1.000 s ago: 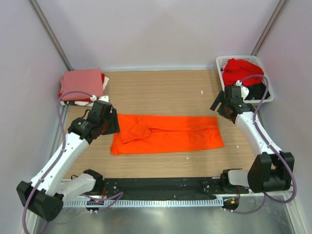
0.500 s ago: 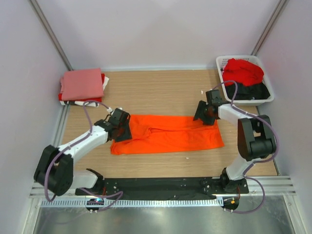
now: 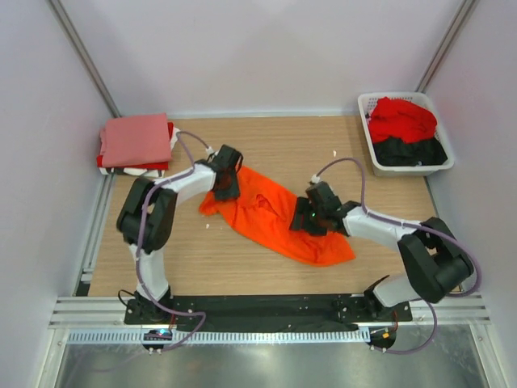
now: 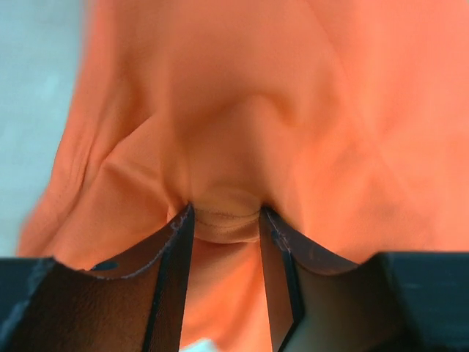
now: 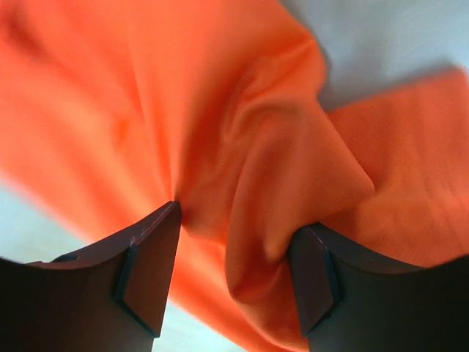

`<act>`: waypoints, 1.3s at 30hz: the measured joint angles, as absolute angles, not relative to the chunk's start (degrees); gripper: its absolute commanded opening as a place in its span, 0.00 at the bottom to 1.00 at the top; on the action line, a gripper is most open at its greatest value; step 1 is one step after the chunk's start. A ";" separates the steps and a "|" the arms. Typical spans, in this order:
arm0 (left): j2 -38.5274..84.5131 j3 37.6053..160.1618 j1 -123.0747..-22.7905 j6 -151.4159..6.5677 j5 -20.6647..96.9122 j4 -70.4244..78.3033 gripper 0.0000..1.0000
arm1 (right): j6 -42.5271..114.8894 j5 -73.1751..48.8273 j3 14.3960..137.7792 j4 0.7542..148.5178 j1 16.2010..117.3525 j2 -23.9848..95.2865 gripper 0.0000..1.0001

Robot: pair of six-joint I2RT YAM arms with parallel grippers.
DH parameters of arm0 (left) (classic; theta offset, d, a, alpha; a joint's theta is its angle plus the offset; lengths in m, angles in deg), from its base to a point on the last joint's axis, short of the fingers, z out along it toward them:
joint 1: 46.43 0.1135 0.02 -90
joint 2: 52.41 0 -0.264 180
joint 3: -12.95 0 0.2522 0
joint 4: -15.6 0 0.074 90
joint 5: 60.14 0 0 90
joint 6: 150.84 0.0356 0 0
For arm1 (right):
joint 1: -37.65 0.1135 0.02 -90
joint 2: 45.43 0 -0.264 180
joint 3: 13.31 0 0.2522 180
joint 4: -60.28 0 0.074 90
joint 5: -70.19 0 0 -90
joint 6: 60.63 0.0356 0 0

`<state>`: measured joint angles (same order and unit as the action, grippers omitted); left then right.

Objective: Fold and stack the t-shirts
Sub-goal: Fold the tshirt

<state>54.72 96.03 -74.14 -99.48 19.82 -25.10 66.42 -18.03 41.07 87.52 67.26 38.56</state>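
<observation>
One bright orange t-shirt (image 3: 275, 218) lies bunched at the middle of the table (image 3: 275, 145), long axis slanting far-left to near-right; the left gripper (image 3: 225, 187) and right gripper (image 3: 305, 218) each pinch its cloth.

You are looking down on a light wood-grain table (image 3: 266, 141) boxed in by three plain, pale lilac-grey walls: a back wall (image 3: 266, 48), a left wall (image 3: 40, 121) and a right wall (image 3: 485, 129). At each far corner of the table you can see a slim grey metal post (image 3: 81, 56) leaning up and outward. Along the near edge runs a black mounting plate (image 3: 266, 307), then a white toothed strip (image 3: 266, 335), and below it brushed sheet metal (image 3: 266, 365). The light is even and soft, with faint shadows.
</observation>
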 measured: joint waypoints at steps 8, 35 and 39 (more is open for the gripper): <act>83.96 142.17 -73.87 -94.21 25.22 -32.77 0.46 | 75.21 -10.45 37.97 90.23 87.21 33.53 0.80; 6.31 96.14 -75.27 -84.40 21.87 -48.21 0.63 | 59.12 -15.63 90.73 102.71 67.26 67.30 0.64; -5.37 84.32 -75.36 -84.92 21.85 -50.52 0.63 | 59.26 -14.43 95.91 102.77 67.65 74.84 0.62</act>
<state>-5.37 84.32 -75.36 -84.92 21.85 -50.52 59.26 -14.43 95.91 102.77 67.65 74.84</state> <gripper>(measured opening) 0.633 0.628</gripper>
